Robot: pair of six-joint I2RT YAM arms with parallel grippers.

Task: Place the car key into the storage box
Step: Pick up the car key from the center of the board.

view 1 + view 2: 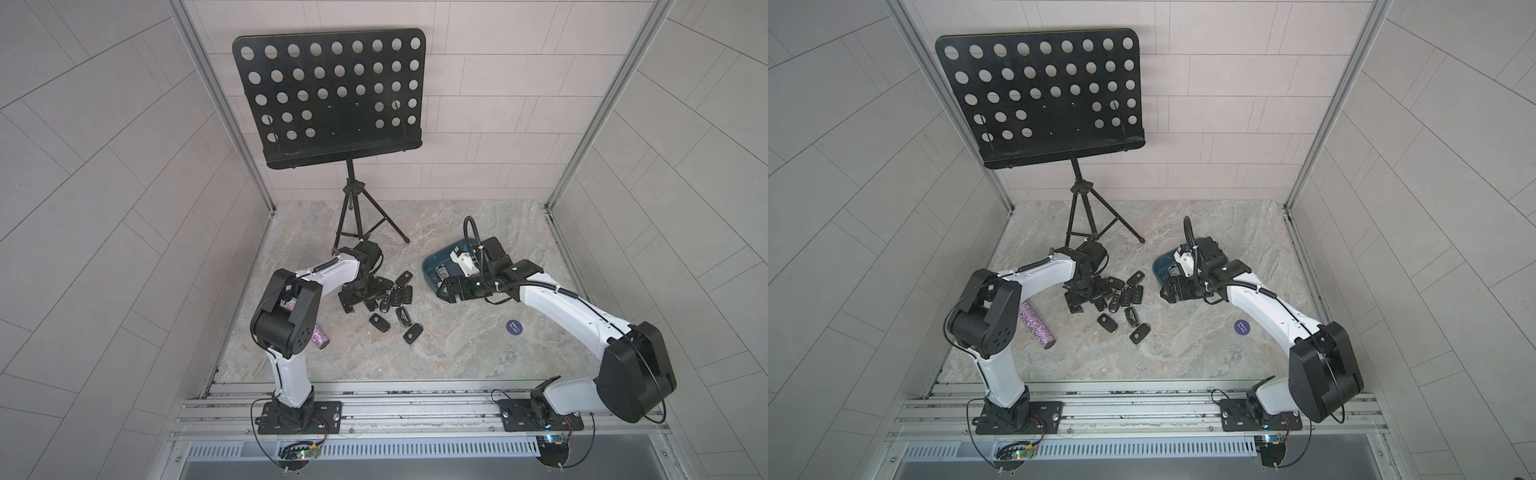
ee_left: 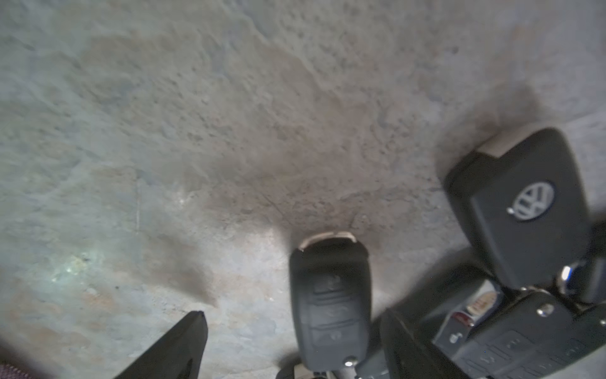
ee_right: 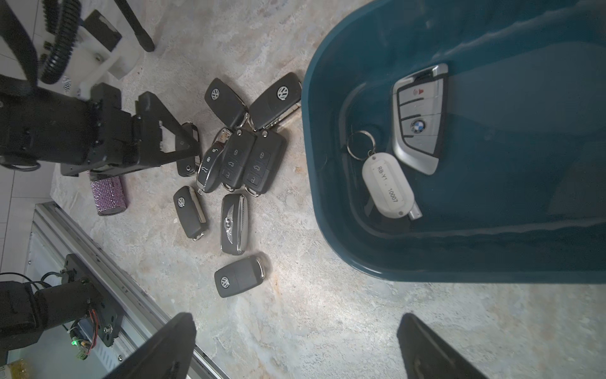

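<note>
The storage box (image 1: pixel 430 266) (image 3: pixel 492 249) is a dark teal tub on the right of the table. Inside it lie a silver car key (image 3: pixel 419 118) and a white tag (image 3: pixel 387 183) on a ring. Several black car keys (image 1: pixel 397 297) (image 3: pixel 236 157) lie heaped on the table left of the box. My left gripper (image 1: pixel 353 297) (image 2: pixel 293 315) is down at the heap's left edge, open, with one black key (image 2: pixel 331 305) between its fingers, close to one of them and apart from the other. My right gripper (image 1: pixel 446 291) (image 3: pixel 296 316) hangs open and empty beside the box's near end.
A black perforated music stand (image 1: pixel 328 95) on a tripod stands at the back. A purple glitter cylinder (image 1: pixel 1036 320) lies near the left arm's elbow. A round blue sticker (image 1: pixel 514 327) is on the table by the right arm. An aluminium rail (image 1: pixel 415 409) runs along the front.
</note>
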